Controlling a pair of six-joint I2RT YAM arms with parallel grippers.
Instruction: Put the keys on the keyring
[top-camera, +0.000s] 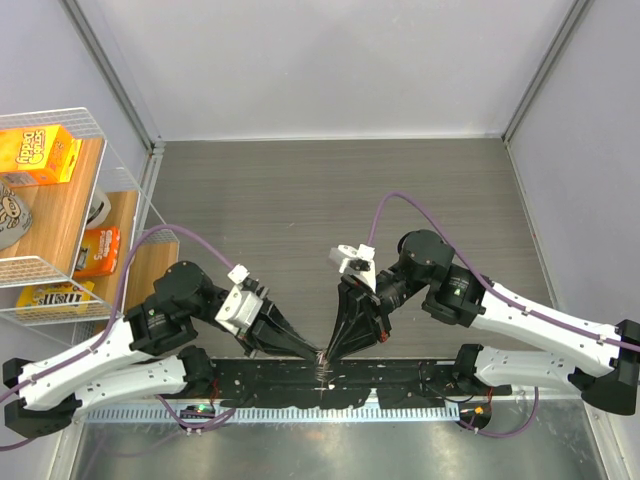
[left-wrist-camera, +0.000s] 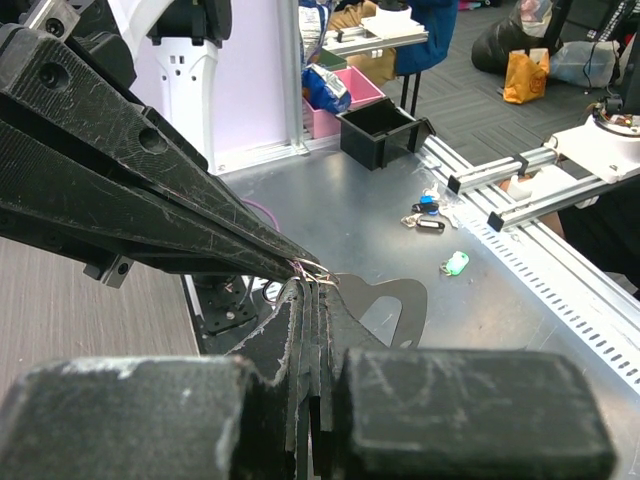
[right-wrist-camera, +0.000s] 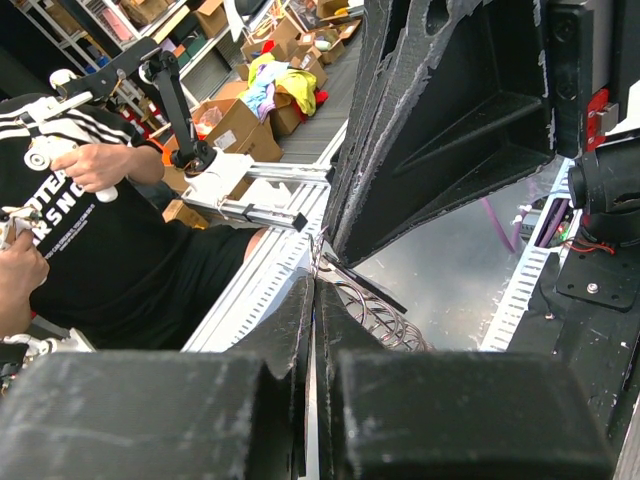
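Note:
My left gripper (top-camera: 318, 352) and right gripper (top-camera: 328, 352) meet tip to tip over the near edge of the table, both shut. The keyring (top-camera: 322, 368), a glittery coil of thin wire loops, hangs at their tips. In the right wrist view the keyring (right-wrist-camera: 378, 308) trails behind my right gripper (right-wrist-camera: 315, 278), with a wire end sticking up from the tips. In the left wrist view thin keyring wire (left-wrist-camera: 318, 274) shows at my left gripper (left-wrist-camera: 312, 288), pinched against the right arm's fingers (left-wrist-camera: 150, 190). A small cluster of keys (left-wrist-camera: 425, 215) with blue and black heads lies apart on the metal sheet.
A green tag (left-wrist-camera: 455, 263) lies near the keys. A black bin (left-wrist-camera: 380, 130) and a pink box (left-wrist-camera: 335, 100) stand past the metal sheet, with aluminium rails (left-wrist-camera: 520, 170) alongside. A wire shelf (top-camera: 120, 160) of boxes stands at the left. A person (right-wrist-camera: 90, 230) sits beyond the table.

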